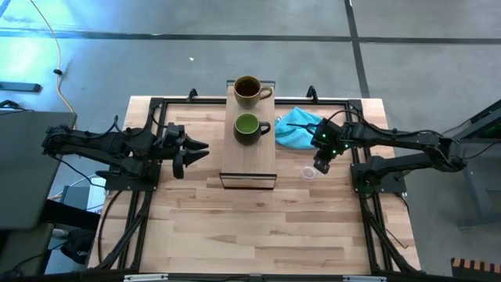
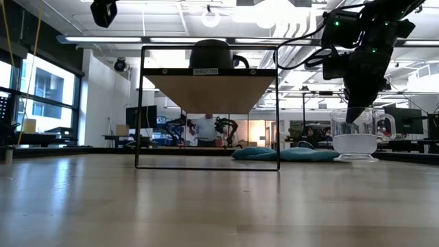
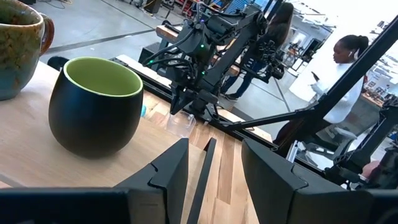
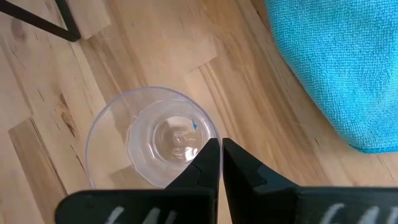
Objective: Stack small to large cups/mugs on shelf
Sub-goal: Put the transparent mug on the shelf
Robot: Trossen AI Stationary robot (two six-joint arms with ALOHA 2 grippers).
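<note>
A brown-tan mug [image 1: 249,90] and a dark green mug [image 1: 249,128] stand by their bases on the raised light-wood shelf [image 1: 248,160], the brown one farther back. A tiny clear glass cup [image 1: 310,172] stands on the table to the right of the shelf. My right gripper [image 1: 322,166] points down over it, shut on its rim. My left gripper [image 1: 196,150] is open and empty at the shelf's left side, level with the green mug [image 3: 96,106]. My right gripper [image 4: 221,152] pinches the glass cup's rim [image 4: 213,138] on one side, one finger inside the cup and one outside. The fingers come from above, pointing down. The cup [image 2: 354,140] stands upright with its base on the table.
A turquoise cloth [image 1: 299,127] lies on the table just beyond the cup, right of the shelf. The shelf stands on a dark frame [image 2: 209,165] above the tabletop. A person [image 3: 348,68] stands in the room beyond the table.
</note>
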